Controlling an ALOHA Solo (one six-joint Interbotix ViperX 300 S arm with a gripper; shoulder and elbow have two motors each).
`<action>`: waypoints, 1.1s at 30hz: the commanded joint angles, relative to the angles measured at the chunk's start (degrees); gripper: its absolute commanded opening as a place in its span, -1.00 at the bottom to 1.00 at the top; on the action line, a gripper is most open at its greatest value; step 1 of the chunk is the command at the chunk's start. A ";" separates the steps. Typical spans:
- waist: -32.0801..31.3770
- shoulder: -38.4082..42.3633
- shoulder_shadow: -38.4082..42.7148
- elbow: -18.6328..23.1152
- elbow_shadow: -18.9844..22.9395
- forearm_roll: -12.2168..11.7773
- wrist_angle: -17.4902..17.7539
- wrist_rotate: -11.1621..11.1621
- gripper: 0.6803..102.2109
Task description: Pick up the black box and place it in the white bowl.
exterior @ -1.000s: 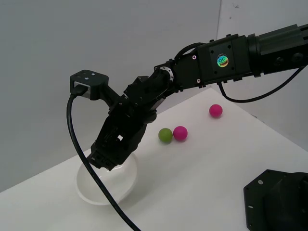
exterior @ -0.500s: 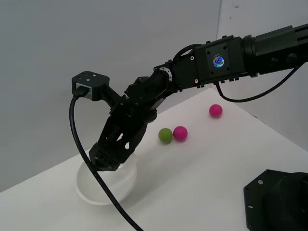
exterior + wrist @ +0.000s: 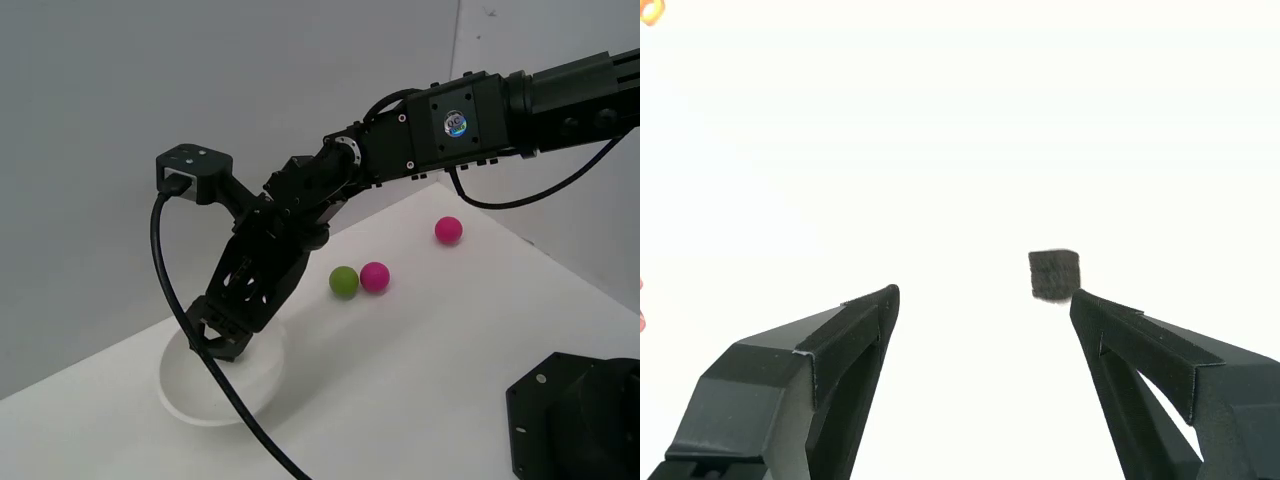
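Reaching down at the exterior frame's lower left, the tool (image 3: 222, 340) hangs spread apart over the white bowl (image 3: 180, 398) near the worktop (image 3: 420, 360) edge; the black box (image 3: 1053, 274) lies free just beside one fingertip.

Over the last second the gripper (image 3: 222, 338) spread its jaws apart above the white bowl (image 3: 180, 395) and edged toward 3 o'clock; the black box (image 3: 1053, 274) left its grasp, lying free beside one fingertip (image 3: 1086, 304).
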 commanded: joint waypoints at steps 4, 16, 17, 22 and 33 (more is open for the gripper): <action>2.20 5.01 5.45 2.64 2.11 -0.70 0.00 0.26 0.78; 9.49 15.73 16.17 9.49 8.96 1.14 1.05 0.26 0.18; 10.20 16.61 17.05 10.11 9.67 1.32 1.41 0.26 0.08; 13.45 22.32 22.76 13.01 12.74 2.20 1.58 0.26 -0.27; 22.32 33.49 34.01 17.49 17.23 5.63 3.60 0.26 -0.72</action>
